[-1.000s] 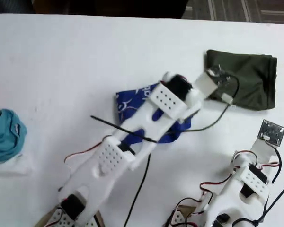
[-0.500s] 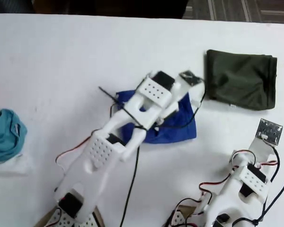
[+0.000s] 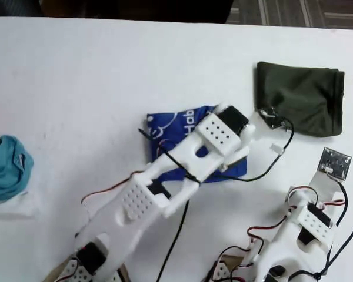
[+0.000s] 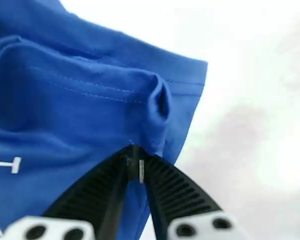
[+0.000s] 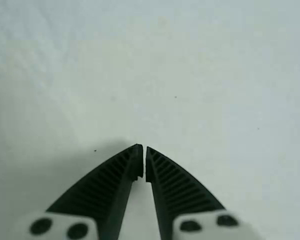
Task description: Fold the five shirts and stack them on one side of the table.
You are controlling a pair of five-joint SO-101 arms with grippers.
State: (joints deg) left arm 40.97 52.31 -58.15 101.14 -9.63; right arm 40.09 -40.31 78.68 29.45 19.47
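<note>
Blue shirt [image 3: 170, 126] lies on the white table [image 3: 76, 76] in the high view. It is just beside the dark green shirt [image 3: 300, 97], on that shirt's nearer side, and the two are apart. It looks roughly folded into a broad patch, with white print [image 3: 185, 120] on the end away from the dark green shirt. The left arm [image 3: 165, 182] stretches across it and covers its middle, with the wrist end over the edge that faces the dark green shirt. The dark green shirt is folded into a neat rectangle. A teal shirt [image 3: 6, 167] sits crumpled well apart from the dark green shirt, far beyond the blue one. The right arm [image 3: 309, 229] rests near the dark green shirt, toward the robot's base.

In the left wrist view, the left gripper [image 4: 136, 155] has its jaws pressed together. They pinch the blue shirt [image 4: 80, 100] close to its edge, and a small pucker of cloth rises just past the tips. Stitched hems run across the fabric, and it lies in soft layered folds. A bit of the white print [image 4: 5, 164] shows to one side. Bare table [image 4: 260, 75] begins right past the pinched edge.

In the right wrist view, the right gripper [image 5: 144, 161] has its jaws closed on nothing, with a thin slit between the tips. It hangs over bare table [image 5: 165, 65].
</note>
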